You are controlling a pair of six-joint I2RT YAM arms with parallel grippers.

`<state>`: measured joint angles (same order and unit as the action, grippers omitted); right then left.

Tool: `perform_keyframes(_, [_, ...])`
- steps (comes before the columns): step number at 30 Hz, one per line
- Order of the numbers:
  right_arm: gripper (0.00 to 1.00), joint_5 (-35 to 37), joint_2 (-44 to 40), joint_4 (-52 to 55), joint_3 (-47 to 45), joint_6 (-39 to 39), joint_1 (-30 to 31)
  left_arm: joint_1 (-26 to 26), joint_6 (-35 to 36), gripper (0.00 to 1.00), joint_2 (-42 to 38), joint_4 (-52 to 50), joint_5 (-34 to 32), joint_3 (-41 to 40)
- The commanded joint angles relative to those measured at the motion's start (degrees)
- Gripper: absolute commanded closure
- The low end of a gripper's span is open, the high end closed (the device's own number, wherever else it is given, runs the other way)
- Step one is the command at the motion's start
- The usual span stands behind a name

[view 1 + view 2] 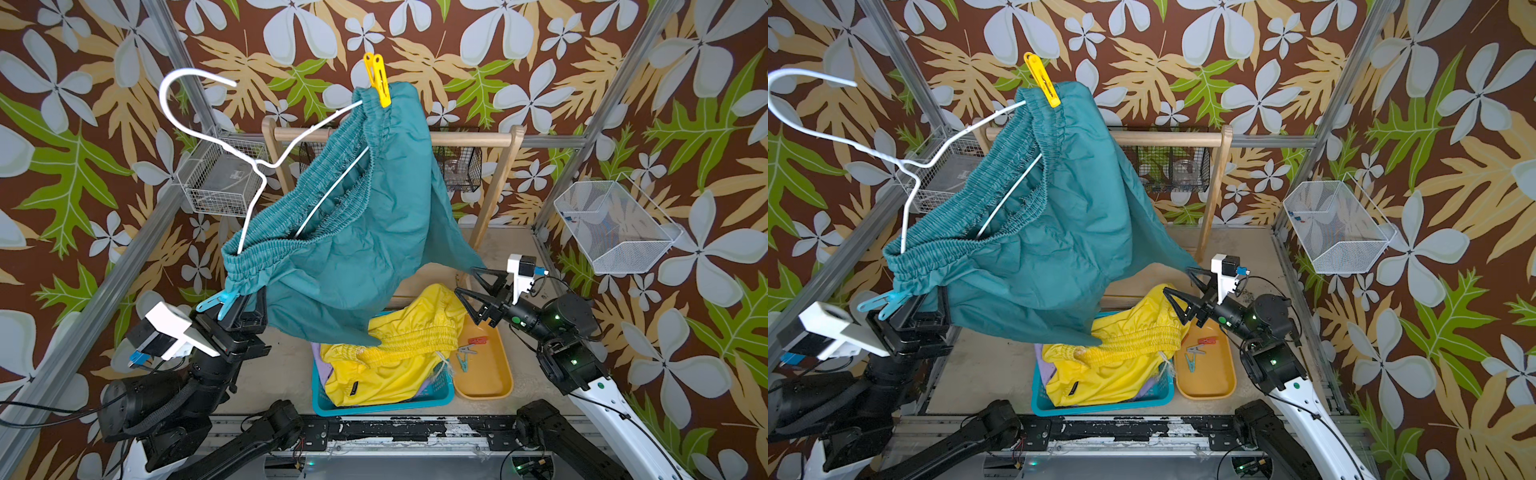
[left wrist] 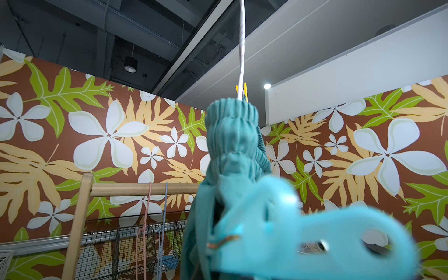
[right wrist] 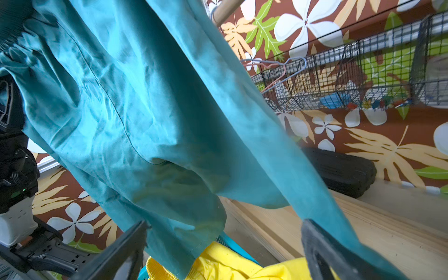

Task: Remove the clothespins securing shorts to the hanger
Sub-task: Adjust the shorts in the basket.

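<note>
Our left gripper (image 1: 249, 306) is pinching the teal shorts (image 1: 374, 232); the yellow clothespin (image 1: 377, 79) is sticking up high above our open right gripper (image 1: 467, 282).

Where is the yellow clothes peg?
In both top views the yellow plastic clothespin is clipped to the high end of the teal fabric shorts' gathered waistband, on the white wire hanger.

Bright, even light; left wrist view blurs the near blue clothespin (image 2: 327, 225); ceiling lamp (image 2: 267, 86) glares.
</note>
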<state>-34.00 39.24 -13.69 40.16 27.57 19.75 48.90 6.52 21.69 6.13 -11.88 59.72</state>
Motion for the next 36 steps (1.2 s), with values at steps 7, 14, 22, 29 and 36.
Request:
perform_keyframes(7, [0.0,7.7,0.5,1.9,4.3,1.0,0.0,-0.1,-2.0,1.0,-3.7,-3.9,1.8,0.2])
perform_keyframes(14, [0.0,6.9,6.2,-2.8,7.6,3.9,0.1,-0.1,-3.8,1.0,-6.7,-9.5,9.7,0.0])
perform_keyframes(22, [0.0,5.9,17.2,-5.4,9.4,3.5,1.5,-0.1,-4.6,1.0,-7.6,-11.7,21.1,-2.3])
perform_keyframes(29, [0.0,24.8,19.5,-1.2,10.0,-5.3,23.2,-0.1,-5.2,1.0,-5.8,-11.7,18.5,-5.4])
perform_keyframes(36, [0.0,33.1,22.5,-6.4,3.1,0.7,32.0,0.0,-5.2,1.0,-2.5,-10.7,19.8,-10.3])
